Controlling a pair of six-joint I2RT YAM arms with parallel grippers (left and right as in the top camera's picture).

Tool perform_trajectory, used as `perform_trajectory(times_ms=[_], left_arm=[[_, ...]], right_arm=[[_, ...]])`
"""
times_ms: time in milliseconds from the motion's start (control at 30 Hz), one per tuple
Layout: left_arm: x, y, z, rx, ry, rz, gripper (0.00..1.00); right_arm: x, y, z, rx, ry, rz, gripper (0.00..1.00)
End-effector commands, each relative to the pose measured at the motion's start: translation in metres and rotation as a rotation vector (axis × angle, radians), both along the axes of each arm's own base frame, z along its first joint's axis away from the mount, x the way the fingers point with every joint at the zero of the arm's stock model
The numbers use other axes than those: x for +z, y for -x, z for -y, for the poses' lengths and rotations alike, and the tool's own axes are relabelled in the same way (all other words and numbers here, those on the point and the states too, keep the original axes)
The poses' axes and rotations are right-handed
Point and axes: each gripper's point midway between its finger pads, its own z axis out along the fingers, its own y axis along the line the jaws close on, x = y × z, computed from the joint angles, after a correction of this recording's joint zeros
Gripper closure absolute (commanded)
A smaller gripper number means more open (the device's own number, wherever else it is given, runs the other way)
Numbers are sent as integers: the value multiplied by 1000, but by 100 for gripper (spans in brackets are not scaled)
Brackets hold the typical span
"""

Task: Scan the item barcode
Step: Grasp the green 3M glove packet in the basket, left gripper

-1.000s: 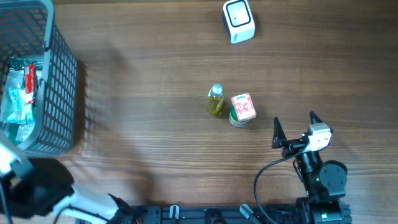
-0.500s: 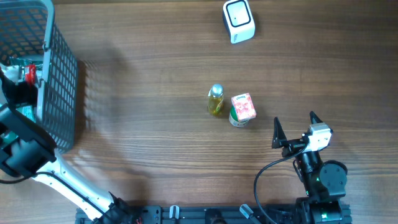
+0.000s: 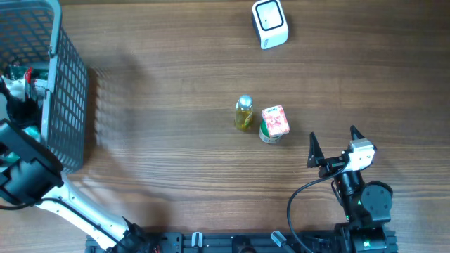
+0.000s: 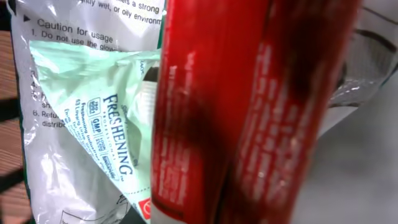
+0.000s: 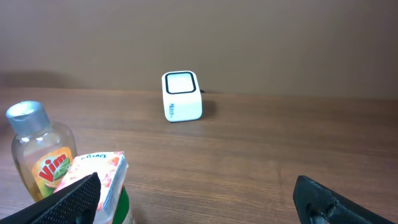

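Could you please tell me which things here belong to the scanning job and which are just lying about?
Job, likely: white box-shaped barcode scanner; glossy red packet in the grey mesh basket; left gripper, shut there.
Just lying about: clear bottle of yellow liquid; pink carton; green round container; white-and-mint printed pouch; open right gripper.

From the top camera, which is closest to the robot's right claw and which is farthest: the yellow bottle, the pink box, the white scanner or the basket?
Counting from the right gripper:
1. Pink box, just to its left.
2. Yellow bottle, right beyond the box.
3. White scanner, near the table's far edge.
4. Basket, way over on the left side.
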Motion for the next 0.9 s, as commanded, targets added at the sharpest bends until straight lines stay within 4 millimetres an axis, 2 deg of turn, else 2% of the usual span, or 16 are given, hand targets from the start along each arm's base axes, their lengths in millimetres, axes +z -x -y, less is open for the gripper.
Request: perform_trajectory(times_ms=[0,33,67,133,167,200,233,300,333,367,467,533,567,633,767,867], left_arm=[[54,-31,34,52,17,162,96],[89,-41,36,79,-21,242,96],[142,-49,40,107,-74,356,96],[231,-52,50,74,-185,544,96],[268,-48,56,68,-231,629,95],[319,-39,65,93,-279,766,95],[355,-27,77,119,-291,872,95],[400,-8,110,114,-240,1020,95],[416,0,134,106,-177,1080,96],[424,15,169,115,-78,1109,96],[416,23,219,121,78,1081,96],[391,19,274,28,197,968,96],[375,18,292,-11,224,897,96],[325,17,326,-71,237,692,96],[239,21,373,-81,289,404,96],[149,17,407,-93,278,284,96]], right_arm=[[1,0,-2,9,-12,4,1],[1,0,-2,9,-12,5,0],[1,0,-2,9,-12,5,0],[1,0,-2,9,-12,5,0],[1,0,-2,9,-12,5,0],[1,0,-2,9,-12,5,0],[1,0,-2,9,-12,5,0],[1,0,-2,9,-12,4,0],[1,0,-2,9,-12,4,0],[1,0,-2,9,-12,5,0],[1,0,-2,9,-12,4,0],[1,0,-2,9,-11,5,0],[1,0,-2,9,-12,5,0],[1,0,-2,9,-12,4,0],[1,0,-2,9,-12,4,0],[1,0,-2,9,-12,5,0]])
